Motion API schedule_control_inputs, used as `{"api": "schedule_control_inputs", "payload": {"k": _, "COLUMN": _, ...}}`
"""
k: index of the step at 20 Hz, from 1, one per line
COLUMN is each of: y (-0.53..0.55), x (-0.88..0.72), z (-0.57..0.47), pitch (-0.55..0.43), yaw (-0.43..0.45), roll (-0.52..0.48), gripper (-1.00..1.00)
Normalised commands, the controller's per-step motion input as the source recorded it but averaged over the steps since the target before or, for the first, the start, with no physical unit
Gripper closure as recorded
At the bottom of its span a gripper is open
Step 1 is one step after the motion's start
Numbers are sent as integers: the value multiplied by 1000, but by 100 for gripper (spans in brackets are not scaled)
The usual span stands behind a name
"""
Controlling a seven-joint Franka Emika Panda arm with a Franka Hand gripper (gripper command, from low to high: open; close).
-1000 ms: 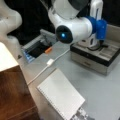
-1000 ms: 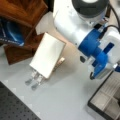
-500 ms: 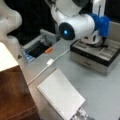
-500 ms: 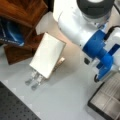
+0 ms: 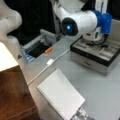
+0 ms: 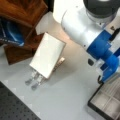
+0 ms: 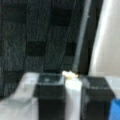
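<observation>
The desk (image 5: 100, 95) is being taken up mostly by the arm (image 5: 80, 22), which is being held over the compartment box (image 5: 87, 62) at a front view's right. In a front view the box's corner (image 6: 107, 102) is being shown bottom right, under the arm's blue joint.

Left of the box, well apart, a white board (image 5: 61, 96) is being propped at a tilt; further left a wood cabinet (image 5: 15, 95) is being shown. Up and left of the box a grey bin (image 5: 37, 47) is lying open, w/ a small orange piece (image 5: 48, 50) just beside it and a white cable (image 5: 50, 62) running btwn bin and board.

The gripper (image 7: 72, 85) is being seen in the wrist view and at a front view's top right. Its fingers (image 7: 50, 92) are being held apart by a narrow gap; a tiny pale-orange speck (image 7: 70, 74) is showing at the tips, too small to id.

Progress, as judged: a thin white object is being clamped, and the box compartments appear to hold some dark items, so the handling looks to be under way.
</observation>
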Motion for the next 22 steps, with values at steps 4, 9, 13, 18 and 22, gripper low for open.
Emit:
{"api": "schedule_control_inputs", "payload": {"k": 4, "y": 87, "x": 202, "z": -57, "pitch": 73, "yaw": -179, "roll": -14, "gripper": 100}}
{"api": "schedule_control_inputs", "payload": {"k": 9, "y": 108, "x": 210, "z": -64, "pitch": 72, "yaw": -185, "roll": -14, "gripper": 100}}
{"api": "schedule_control_inputs", "payload": {"k": 13, "y": 113, "x": 206, "z": -79, "pitch": 78, "yaw": -193, "roll": -27, "gripper": 100}}
{"api": "schedule_control_inputs", "payload": {"k": 18, "y": 47, "x": 202, "z": -104, "pitch": 80, "yaw": -190, "roll": -29, "gripper": -100}}
{"api": "schedule_control_inputs", "payload": {"k": 22, "y": 38, "x": 204, "z": -115, "pitch": 76, "yaw": -199, "roll": -37, "gripper": -100}}
